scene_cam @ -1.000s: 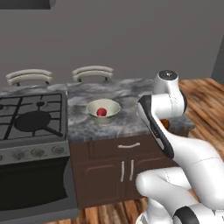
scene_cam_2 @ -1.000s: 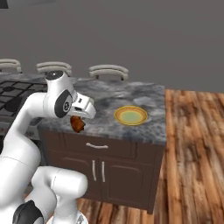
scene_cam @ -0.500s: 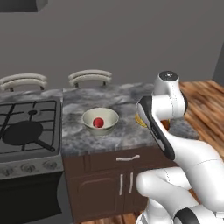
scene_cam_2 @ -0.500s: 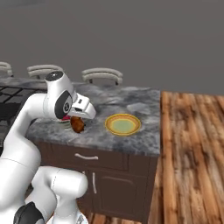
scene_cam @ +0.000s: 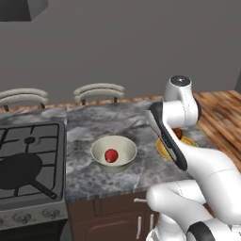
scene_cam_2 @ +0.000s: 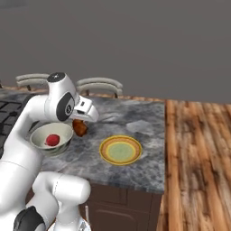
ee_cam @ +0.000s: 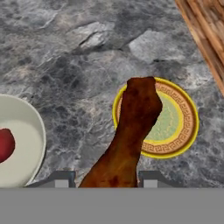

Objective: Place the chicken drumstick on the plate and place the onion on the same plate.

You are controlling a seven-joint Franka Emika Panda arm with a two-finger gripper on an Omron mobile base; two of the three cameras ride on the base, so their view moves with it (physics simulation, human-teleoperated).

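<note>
My gripper [ee_cam: 106, 178] is shut on the brown chicken drumstick [ee_cam: 135, 122], which hangs above the marble counter. In the hand view its far end overlaps the left part of the plate [ee_cam: 181, 114], a flat round one with a yellow-orange rim and a pale green centre. From the right base view, the drumstick [scene_cam_2: 80, 128] hangs left of the plate [scene_cam_2: 107, 153], between it and the bowl. The onion [scene_cam_2: 53, 140], a small glossy red ball, lies inside the cream bowl [scene_cam_2: 63, 131]. In the left base view the onion [scene_cam: 111, 155] shows in the bowl [scene_cam: 100, 147], and my arm hides most of the plate [scene_cam: 162, 149].
A gas stove [scene_cam: 28, 141] with a dark pan [scene_cam: 19, 169] takes up the counter's left end. Two chair backs [scene_cam_2: 99, 84] stand behind the counter. The wooden floor [scene_cam_2: 198, 153] begins past the counter's right edge, beyond the plate.
Both base views have shifted, so the base has driven and the counter looks nearer. The drumstick stays in my gripper and now hangs closer to the plate.
</note>
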